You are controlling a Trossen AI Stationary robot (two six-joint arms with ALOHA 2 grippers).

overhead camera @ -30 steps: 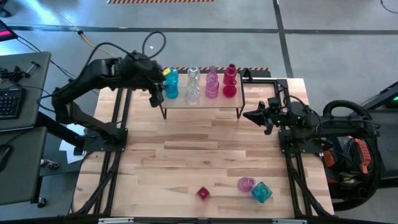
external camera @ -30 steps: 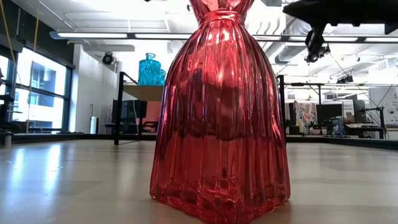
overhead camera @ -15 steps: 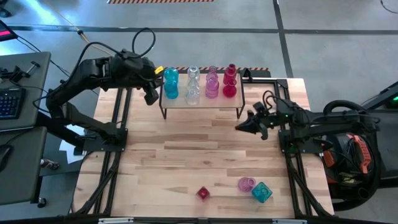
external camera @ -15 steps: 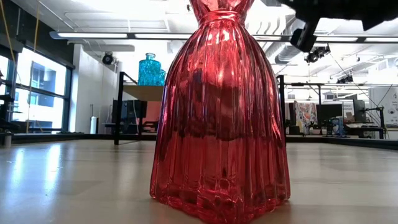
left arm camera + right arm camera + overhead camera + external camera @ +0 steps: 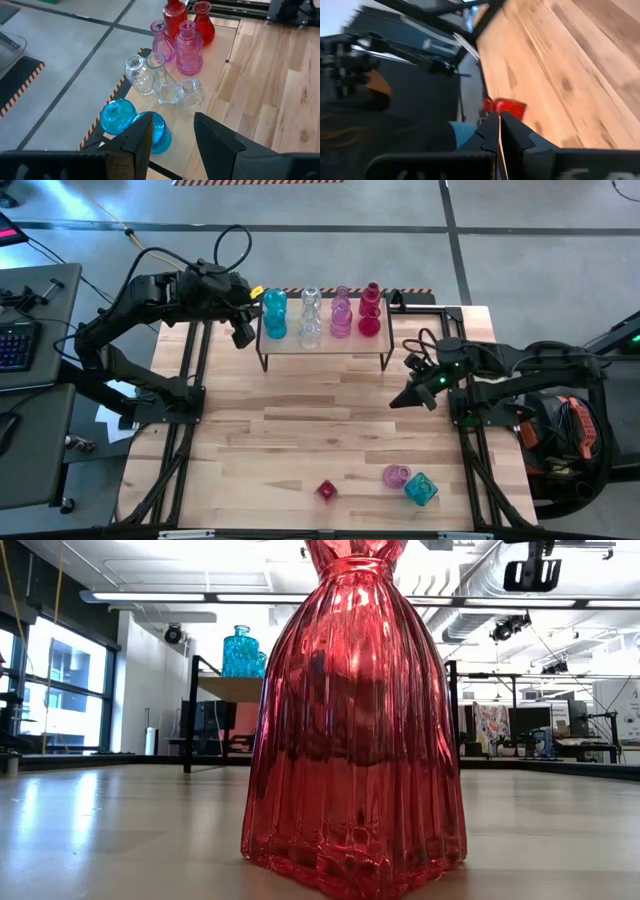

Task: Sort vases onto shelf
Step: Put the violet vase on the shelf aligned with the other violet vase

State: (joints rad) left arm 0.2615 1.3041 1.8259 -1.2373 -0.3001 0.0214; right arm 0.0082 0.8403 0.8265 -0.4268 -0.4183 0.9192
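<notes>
Right gripper [image 5: 394, 402] has swung forward; red vase [image 5: 352, 720] hides part of the shelf in the low view.

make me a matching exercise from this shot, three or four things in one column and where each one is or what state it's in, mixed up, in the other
Things:
1. left gripper
2. right gripper
3. small red vase
4. teal-blue vases

Places or states:
A. standing at the left end of the shelf
B. shut and empty, over the table's right middle
C. open and empty, beside the shelf's left end
D. alone near the table's front edge, left of a pink and a teal vase

Pairs: 1-C, 2-B, 3-D, 4-A
</notes>
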